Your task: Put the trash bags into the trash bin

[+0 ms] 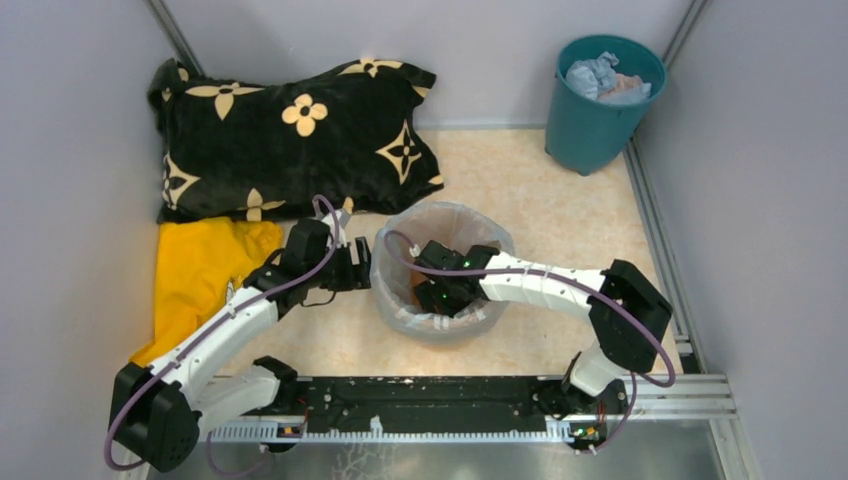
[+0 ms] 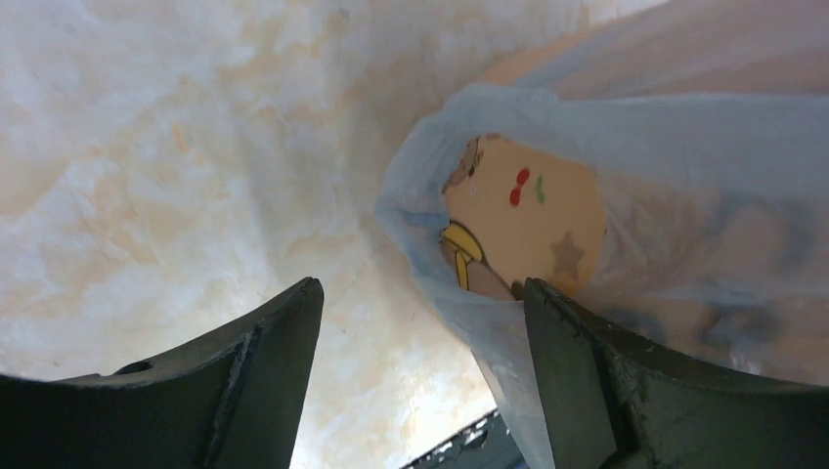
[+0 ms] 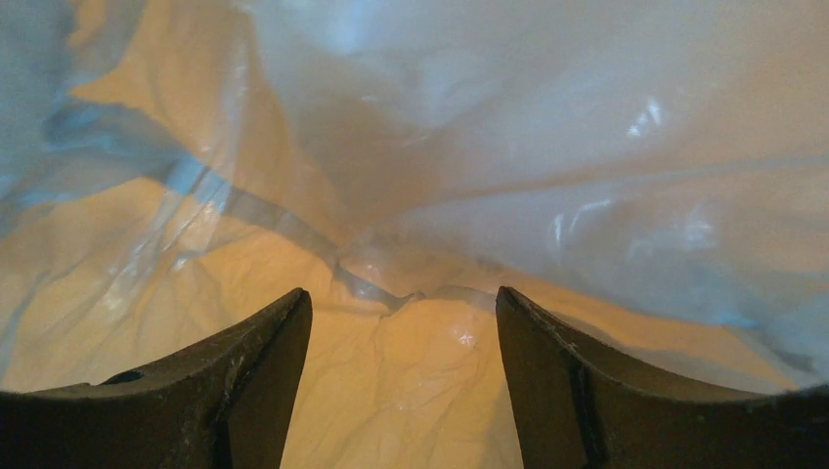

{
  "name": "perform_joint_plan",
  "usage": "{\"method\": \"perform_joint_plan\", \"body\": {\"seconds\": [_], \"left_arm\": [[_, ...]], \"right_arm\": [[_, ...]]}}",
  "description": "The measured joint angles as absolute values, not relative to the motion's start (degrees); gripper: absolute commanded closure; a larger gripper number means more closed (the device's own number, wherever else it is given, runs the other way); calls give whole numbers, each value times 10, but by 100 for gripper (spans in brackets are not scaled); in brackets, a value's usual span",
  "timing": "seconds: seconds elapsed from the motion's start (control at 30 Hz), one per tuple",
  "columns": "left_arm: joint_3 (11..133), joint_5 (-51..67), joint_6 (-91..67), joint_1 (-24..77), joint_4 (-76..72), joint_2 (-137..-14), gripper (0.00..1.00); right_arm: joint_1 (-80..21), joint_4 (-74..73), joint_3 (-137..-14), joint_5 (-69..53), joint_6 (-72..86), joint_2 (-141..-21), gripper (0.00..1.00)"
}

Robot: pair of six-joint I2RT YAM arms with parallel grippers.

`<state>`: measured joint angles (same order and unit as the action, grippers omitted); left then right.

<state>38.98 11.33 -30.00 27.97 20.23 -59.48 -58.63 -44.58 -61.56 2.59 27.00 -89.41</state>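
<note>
The peach-orange trash bin (image 1: 398, 290) stands mid-floor. A pale blue see-through trash bag (image 1: 470, 222) is spread over its rim and down its sides. My right gripper (image 1: 442, 292) reaches down inside the bin; in the right wrist view it (image 3: 403, 308) is open and holds nothing, with crinkled bag film (image 3: 547, 147) lining the orange wall in front of it. My left gripper (image 1: 355, 268) is open just outside the bin's left side. In the left wrist view it (image 2: 420, 303) faces the bag's hanging edge (image 2: 684, 147), its right finger (image 2: 567, 362) against the film. The bin's printed side (image 2: 528, 215) shows there.
A dark teal bucket (image 1: 600, 100) with crumpled pale film in it stands at the back right corner. A black pillow with yellow flowers (image 1: 300, 140) lies at the back left, and a yellow cloth (image 1: 200, 270) lies in front of it. Grey walls close in both sides.
</note>
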Motion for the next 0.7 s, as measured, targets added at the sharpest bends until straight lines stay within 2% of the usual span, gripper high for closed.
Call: {"method": "perform_joint_plan", "body": {"seconds": [0.5, 0.7], "left_arm": [[316, 173, -325, 290, 186, -538, 22], [292, 175, -334, 297, 179, -533, 19]], "right_arm": [[-514, -394, -586, 9, 250, -913, 31], [-505, -372, -587, 8, 245, -945, 31]]}}
